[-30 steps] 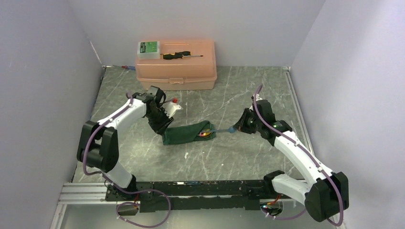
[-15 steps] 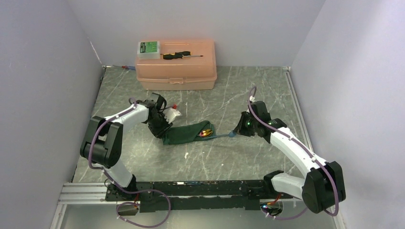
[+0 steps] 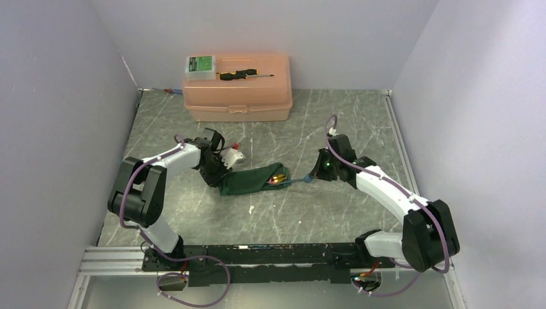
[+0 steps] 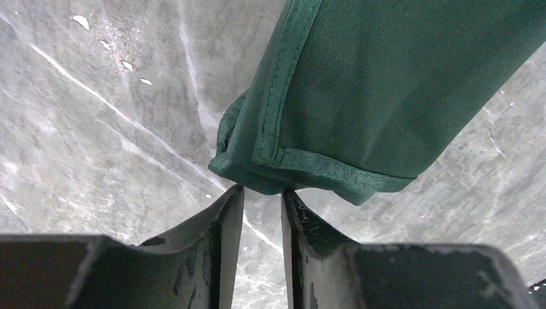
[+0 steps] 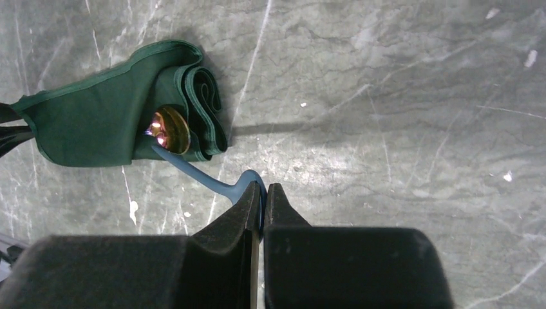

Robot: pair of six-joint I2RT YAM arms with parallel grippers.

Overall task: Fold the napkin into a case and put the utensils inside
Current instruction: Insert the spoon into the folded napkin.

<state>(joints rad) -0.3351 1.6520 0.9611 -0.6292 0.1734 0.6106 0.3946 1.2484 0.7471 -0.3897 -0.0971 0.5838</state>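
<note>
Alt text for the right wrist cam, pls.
The right gripper, shut, pinches the end of a thin blue utensil whose far end reaches into the open end of a folded dark green napkin, beside a shiny gold utensil head. All lie on a grey marbled table.

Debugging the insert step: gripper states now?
Left gripper: part open at napkin end, it seems.
Right gripper: closed on utensil handle.

Looks like a robotics lab test cell. Boxed in by plain pale walls point(image 3: 58, 96) around a grey marbled counter point(image 3: 309, 212). Fitted with a left arm point(image 3: 161, 158) and right arm point(image 3: 386, 190) bolted to an aluminium rail point(image 3: 109, 261), trailing purple cables point(image 3: 193, 299). Stocked with a peach toolbox point(image 3: 238, 96) bearing a screwdriver point(image 3: 241, 74).
</note>
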